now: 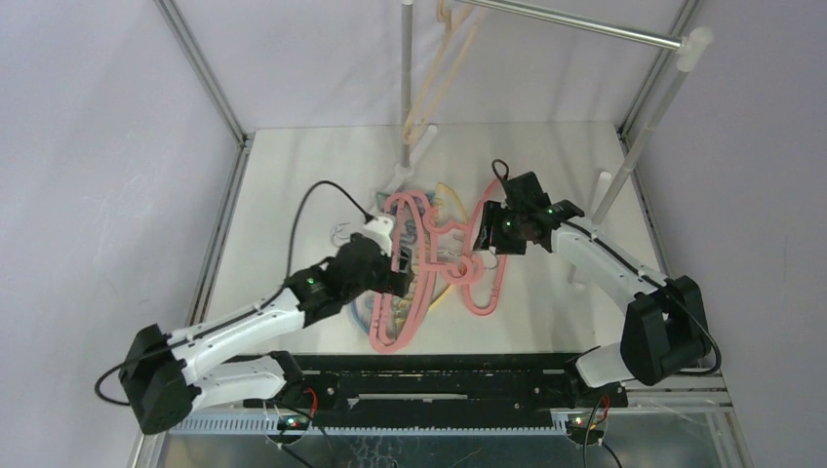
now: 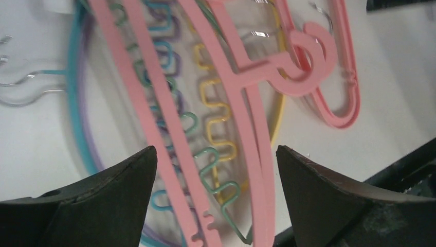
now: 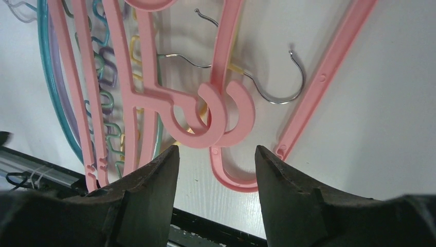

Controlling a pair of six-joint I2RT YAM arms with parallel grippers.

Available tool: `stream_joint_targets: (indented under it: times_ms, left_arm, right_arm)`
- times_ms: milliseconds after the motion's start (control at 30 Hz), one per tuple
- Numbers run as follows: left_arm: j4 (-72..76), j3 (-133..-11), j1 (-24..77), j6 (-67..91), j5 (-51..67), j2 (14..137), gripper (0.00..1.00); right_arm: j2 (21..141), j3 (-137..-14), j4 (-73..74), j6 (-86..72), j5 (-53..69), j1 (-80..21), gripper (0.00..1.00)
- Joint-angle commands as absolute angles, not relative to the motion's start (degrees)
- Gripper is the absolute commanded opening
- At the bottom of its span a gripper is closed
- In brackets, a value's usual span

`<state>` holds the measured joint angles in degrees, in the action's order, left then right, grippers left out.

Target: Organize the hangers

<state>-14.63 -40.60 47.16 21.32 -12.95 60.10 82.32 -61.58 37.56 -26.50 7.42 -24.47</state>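
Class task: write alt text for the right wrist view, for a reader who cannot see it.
The right gripper hangs open above two overlapping pink hanger hooks on a white table. Left of them, more pink hangers lie over wavy coloured hangers; thin metal hooks show behind.

The table (image 1: 283,185) is plain white with a faint grain. On it the pink hangers (image 1: 402,292) are a flat candy pink with no pattern. Under the pink hangers lie a teal-blue hanger (image 2: 72,103), a purple hanger (image 2: 179,49), a green hanger (image 2: 191,119) and a yellow hanger (image 2: 213,110), each with a bar bent in a squared zigzag. Their wire hooks (image 3: 280,85) are shiny silver. Behind the pink hangers a beige hanger (image 1: 444,73) hangs on a grey rail (image 1: 575,24) with white poles (image 1: 644,127). Over the pink hangers the left hand (image 2: 216,154) and right hand (image 3: 216,149) are matt black. The arms (image 1: 244,327) are white with black joints and small green lights.
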Motion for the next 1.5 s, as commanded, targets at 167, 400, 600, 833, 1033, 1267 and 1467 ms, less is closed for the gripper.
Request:
stream_joint_targets:
  times_ms: [167,400,600,833,1033,1267,1467]
  left_arm:
    - [-14.0,-41.8,58.0,30.4,-23.1,71.6,0.84]
    - [-8.4,-42.5,58.0,28.0,-24.4,79.8,0.79]
    - [-5.4,-43.7,58.0,28.1,-21.0,85.6,0.75]
    - [-5.2,-42.6,58.0,29.0,-20.9,86.0,0.33]
    - [-10.1,-43.2,58.0,28.8,-22.4,81.8,0.16]
    - [-24.3,-51.1,58.0,26.2,-23.6,71.2,0.00]
    - [-29.8,-56.8,57.7,24.9,-21.3,64.2,0.00]
  right_arm:
    - [77.1,-58.1,34.0,-27.9,11.3,-17.4,0.62]
    - [75.6,-58.0,34.6,-27.7,11.8,-16.6,0.61]
    - [74.8,-57.5,35.4,-26.9,11.9,-15.9,0.61]
    - [74.1,-56.4,35.6,-26.5,12.1,-14.5,0.60]
    - [74.0,-56.4,35.4,-26.7,12.3,-14.5,0.59]
    - [72.9,-55.2,34.4,-27.6,10.9,-14.1,0.59]
    - [71.2,-55.2,34.1,-27.7,10.4,-12.9,0.59]
